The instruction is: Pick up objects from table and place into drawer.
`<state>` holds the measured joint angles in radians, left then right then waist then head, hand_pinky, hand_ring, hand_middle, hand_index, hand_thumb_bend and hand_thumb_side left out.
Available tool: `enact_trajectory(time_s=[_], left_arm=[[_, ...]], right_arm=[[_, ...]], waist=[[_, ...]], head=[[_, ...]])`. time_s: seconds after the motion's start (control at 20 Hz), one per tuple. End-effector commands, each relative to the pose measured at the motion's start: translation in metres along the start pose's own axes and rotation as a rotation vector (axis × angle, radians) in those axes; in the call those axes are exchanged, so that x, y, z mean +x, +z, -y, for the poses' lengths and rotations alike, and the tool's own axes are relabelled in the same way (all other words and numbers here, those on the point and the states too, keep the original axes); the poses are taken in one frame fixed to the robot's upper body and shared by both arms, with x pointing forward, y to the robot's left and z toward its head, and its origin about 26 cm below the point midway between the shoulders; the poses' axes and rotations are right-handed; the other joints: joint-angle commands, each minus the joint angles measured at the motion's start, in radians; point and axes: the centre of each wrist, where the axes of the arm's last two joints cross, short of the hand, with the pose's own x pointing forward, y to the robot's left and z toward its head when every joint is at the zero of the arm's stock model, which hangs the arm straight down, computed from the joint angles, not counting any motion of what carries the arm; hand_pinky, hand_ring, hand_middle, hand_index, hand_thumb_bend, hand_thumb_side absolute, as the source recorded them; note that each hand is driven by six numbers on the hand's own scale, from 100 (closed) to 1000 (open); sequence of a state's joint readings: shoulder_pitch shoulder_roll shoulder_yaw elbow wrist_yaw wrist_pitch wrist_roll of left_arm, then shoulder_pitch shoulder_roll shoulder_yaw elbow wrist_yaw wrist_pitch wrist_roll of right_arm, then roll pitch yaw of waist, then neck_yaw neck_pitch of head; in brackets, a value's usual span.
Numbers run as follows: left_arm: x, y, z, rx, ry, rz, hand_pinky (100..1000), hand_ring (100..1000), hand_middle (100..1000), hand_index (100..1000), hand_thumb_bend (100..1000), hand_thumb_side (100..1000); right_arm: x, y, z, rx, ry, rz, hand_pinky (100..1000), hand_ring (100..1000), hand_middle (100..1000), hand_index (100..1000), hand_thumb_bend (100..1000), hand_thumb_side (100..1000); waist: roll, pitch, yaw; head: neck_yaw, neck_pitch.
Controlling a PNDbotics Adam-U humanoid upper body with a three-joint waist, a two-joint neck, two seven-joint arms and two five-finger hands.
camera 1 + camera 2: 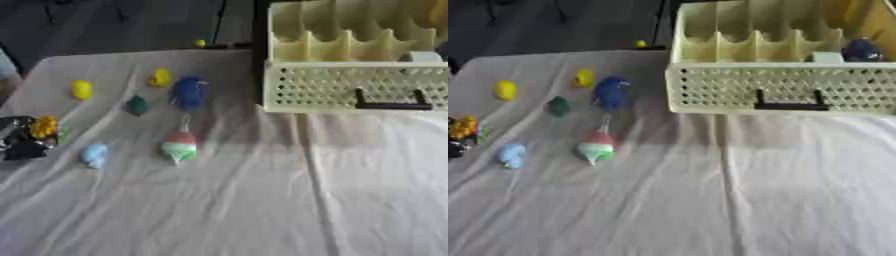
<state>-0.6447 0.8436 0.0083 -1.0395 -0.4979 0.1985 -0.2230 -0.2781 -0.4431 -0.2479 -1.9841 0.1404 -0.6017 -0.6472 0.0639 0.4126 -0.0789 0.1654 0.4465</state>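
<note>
Seven small toys [179,146] on the cloth (one in dark fingers), one drawer [353,86].

A wrinkled white cloth [262,200] covers the table from the near edge to the far edge, its folds running lengthwise toward the back. Beyond the cloth's far edge lies a dark grey floor [114,25], crossed by thin dark legs of some stand near the top. A small round yellow thing [640,44] sits just past the far edge of the cloth, against that dark ground; what it is cannot be made out.
</note>
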Motion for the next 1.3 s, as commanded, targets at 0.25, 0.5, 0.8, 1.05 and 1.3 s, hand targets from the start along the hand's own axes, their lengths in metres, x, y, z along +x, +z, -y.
enact_trajectory(time_s=[0.25, 0.5, 0.8, 1.05, 1.3], left_arm=[[0.014, 0.005, -0.032, 0.082, -0.044, 0.036, 568, 602, 527, 807, 100, 462], [0.021, 0.007, -0.042, 0.115, -0.025, 0.051, 566, 598, 520, 808, 100, 470], [0.056, 0.014, -0.064, 0.157, 0.015, 0.182, 561, 591, 511, 810, 100, 488], [0.108, 0.031, -0.080, 0.175, 0.002, 0.372, 563, 593, 510, 811, 100, 482], [0.160, 0.054, -0.088, 0.171, -0.018, 0.537, 565, 595, 511, 811, 100, 474]], right_arm=[[0.003, -0.007, 0.003, -0.042, -0.026, 0.046, 401, 443, 409, 768, 100, 626], [0.003, -0.008, 0.004, -0.039, -0.023, 0.040, 401, 444, 411, 767, 100, 627], [0.003, -0.008, 0.006, -0.036, -0.018, 0.030, 399, 445, 412, 766, 100, 625], [0.003, -0.007, 0.007, -0.031, -0.016, 0.019, 398, 446, 412, 766, 100, 625], [0.003, -0.007, 0.007, -0.029, -0.018, 0.008, 397, 446, 413, 765, 100, 623]], waist=[[0.007, -0.044, 0.007], [0.009, -0.057, 0.011], [0.012, -0.078, 0.015], [0.014, -0.096, 0.014], [0.018, -0.112, 0.008]], head=[[0.003, 0.010], [0.002, 0.016], [-0.020, 0.034], [-0.045, 0.046], [-0.048, 0.055]])
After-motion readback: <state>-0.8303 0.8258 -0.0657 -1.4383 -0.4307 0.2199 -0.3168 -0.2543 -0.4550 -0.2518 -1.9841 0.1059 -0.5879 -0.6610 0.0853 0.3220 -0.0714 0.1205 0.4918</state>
